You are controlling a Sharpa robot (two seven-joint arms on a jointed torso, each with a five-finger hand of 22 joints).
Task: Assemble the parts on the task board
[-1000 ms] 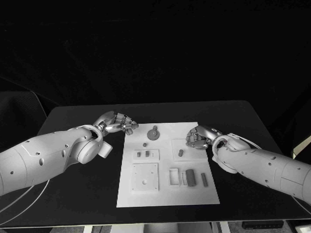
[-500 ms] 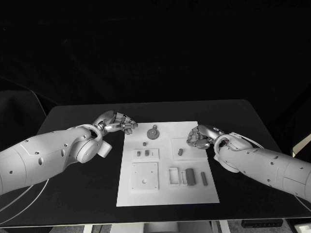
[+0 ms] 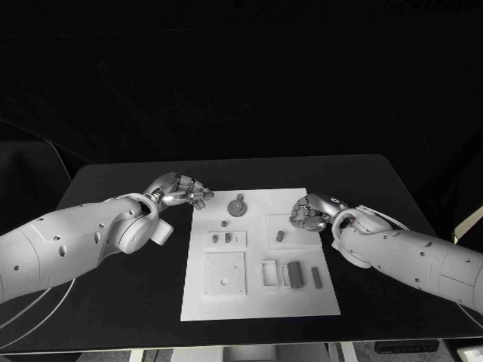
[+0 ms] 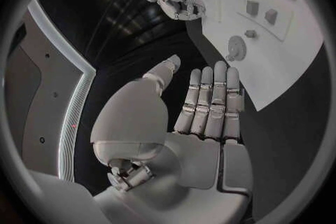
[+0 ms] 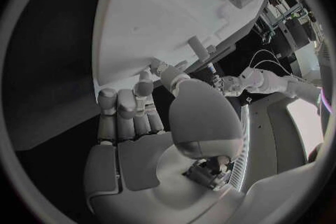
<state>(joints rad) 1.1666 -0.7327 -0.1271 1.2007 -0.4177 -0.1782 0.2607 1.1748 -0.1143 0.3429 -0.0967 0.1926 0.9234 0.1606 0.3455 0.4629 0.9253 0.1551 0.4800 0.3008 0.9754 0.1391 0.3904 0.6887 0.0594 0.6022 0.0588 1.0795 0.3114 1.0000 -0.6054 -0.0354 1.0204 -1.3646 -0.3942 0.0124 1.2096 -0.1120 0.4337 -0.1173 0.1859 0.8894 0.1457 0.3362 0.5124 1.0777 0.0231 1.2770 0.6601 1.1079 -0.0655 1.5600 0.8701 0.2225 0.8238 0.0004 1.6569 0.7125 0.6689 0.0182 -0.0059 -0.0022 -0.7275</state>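
- Centrally, the board (image 3: pixel 261 256) is lying flat on the black table (image 3: pixel 122 302), a white plate with its long side running from 12 to 6 o'clock.
- Parts are sitting on it: a round piece (image 3: pixel 237 206) with a tab toward 12 o'clock, two small blocks (image 3: pixel 227 239) just below it, a square plate (image 3: pixel 226 274) toward 7 o'clock, a small peg (image 3: pixel 280 236) toward 2 o'clock of the middle, and a frame with bars (image 3: pixel 292 274) toward 5 o'clock.
- The left hand (image 3: pixel 183 190) is hovering just off the board's corner at 10 o'clock, over bare table. In the left wrist view its fingers (image 4: pixel 213 98) are lying straight and side by side, the thumb apart, holding nothing.
- The right hand (image 3: pixel 309 210) is hanging at the board's edge at 2 o'clock, near the peg. In the right wrist view its fingers (image 5: pixel 129 106) are curled in toward the palm, nothing between them and the thumb.
- The two hands are staying well apart, the round piece between them.
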